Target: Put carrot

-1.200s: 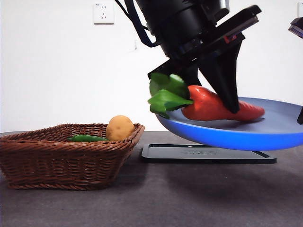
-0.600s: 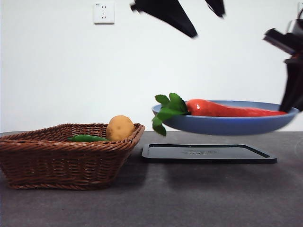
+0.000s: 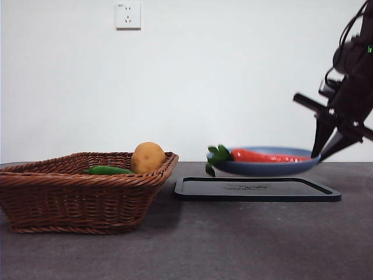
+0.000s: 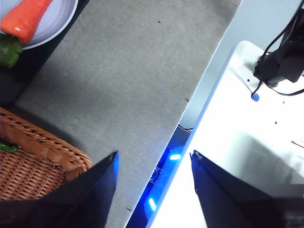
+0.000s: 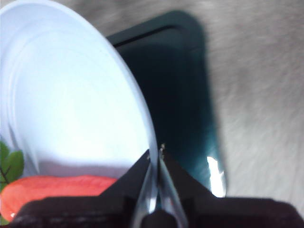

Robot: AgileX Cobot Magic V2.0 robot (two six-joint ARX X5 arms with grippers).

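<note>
On the left of the worktop [image 3: 233, 245] sits a wicker basket [image 3: 81, 195] with a potato [image 3: 147, 157] and a small green vegetable [image 3: 108, 170] in it, both left alone. The left claw [image 4: 152, 190] hangs above the near-left part of the worktop, beside the basket's corner, its jaws apart and holding nothing; it looks to be waiting.

Right of the basket lies a flat black tray [image 3: 256, 189]. Above it, not touching as far as I can tell, hangs a blue plate [image 3: 265, 167], and the carrot [image 3: 268, 156] lies on that plate, leaves [image 3: 218, 154] hanging over the plate's left rim, tip pointing right. So the carrot is on the plate and free of any claw; that part looks done.

At the far right, the right claw [image 3: 331, 140] is clamped on the plate's right rim, jaws pinched together on the thin edge. What seems left is to set the plate down on the tray and let go.

Room is fair: the tray is bare and wider than the plate, and there is open worktop between tray and basket. The worktop's near edge runs close below the left claw. The thin rim grip is the weak spot, I reckon; a tilt could roll the carrot leftward.
</note>
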